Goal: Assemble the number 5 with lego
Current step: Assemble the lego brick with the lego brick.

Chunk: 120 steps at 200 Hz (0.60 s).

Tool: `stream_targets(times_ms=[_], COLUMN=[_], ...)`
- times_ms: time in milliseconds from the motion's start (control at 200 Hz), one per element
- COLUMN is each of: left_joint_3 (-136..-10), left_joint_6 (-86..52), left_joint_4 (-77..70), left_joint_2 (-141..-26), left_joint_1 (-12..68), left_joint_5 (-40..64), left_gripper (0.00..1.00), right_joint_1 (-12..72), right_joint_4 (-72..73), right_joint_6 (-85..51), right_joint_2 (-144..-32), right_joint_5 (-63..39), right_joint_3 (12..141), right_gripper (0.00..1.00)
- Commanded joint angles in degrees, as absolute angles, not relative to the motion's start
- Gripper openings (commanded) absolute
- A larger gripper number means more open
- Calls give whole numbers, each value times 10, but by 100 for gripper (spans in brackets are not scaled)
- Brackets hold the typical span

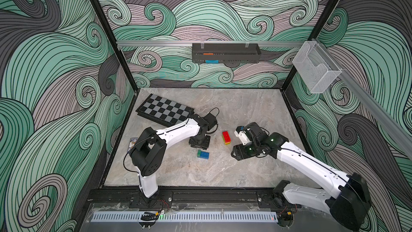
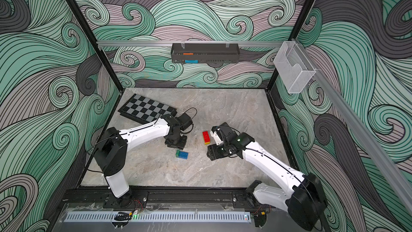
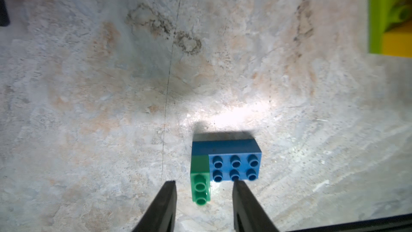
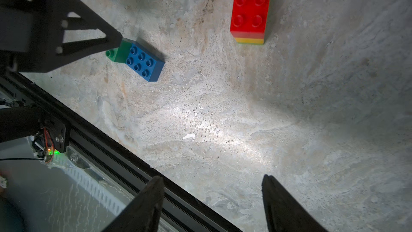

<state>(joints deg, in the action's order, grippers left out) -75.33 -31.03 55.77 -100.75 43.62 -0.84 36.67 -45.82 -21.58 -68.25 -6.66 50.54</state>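
Note:
The lego lies in two separate pieces on the stone floor, and no whole number 5 is in view. A blue brick joined to a dark green one (image 1: 203, 154) (image 2: 182, 154) (image 3: 225, 164) (image 4: 142, 61) lies near the middle. A red brick on yellow and lime green rows (image 1: 226, 137) (image 2: 206, 137) (image 4: 252, 7) lies further back, its lime edge (image 3: 379, 12) showing in the left wrist view. My left gripper (image 1: 199, 146) (image 3: 204, 183) is open, hovering near the green brick with nothing between its fingers. My right gripper (image 1: 233, 153) (image 4: 214, 179) is open and holds nothing.
A chessboard (image 1: 165, 111) lies at the back left, and a blue patterned card box (image 1: 133, 143) sits behind my left elbow. A black tray (image 1: 225, 52) and a clear holder (image 1: 316, 68) hang on the walls. A black rail (image 1: 200, 195) runs along the front edge.

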Motion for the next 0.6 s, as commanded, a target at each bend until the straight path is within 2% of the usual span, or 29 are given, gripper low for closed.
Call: stream_targets(times_ms=[0,190,400,595], left_joint_3=[-731,-647,-559,-510], left_joint_6=[-311,-329,-353,-365], left_joint_4=[576,563,560,567], left_joint_2=[-945,-847,-737,-680], left_joint_1=[432,430,423,409], left_joint_5=[-1,12,12,13], left_gripper=[47,53,53,53], right_joint_1=[362,356,356,356], right_joint_4=[-481,-484,-492,-509], right_joint_6=[-206,-191,-181,-170], right_joint_2=[-723,-815,-930,-1023], right_joint_5=[-31,-8,14,42], right_joint_3=[542,617,707,786], right_gripper=[74,76,75,75])
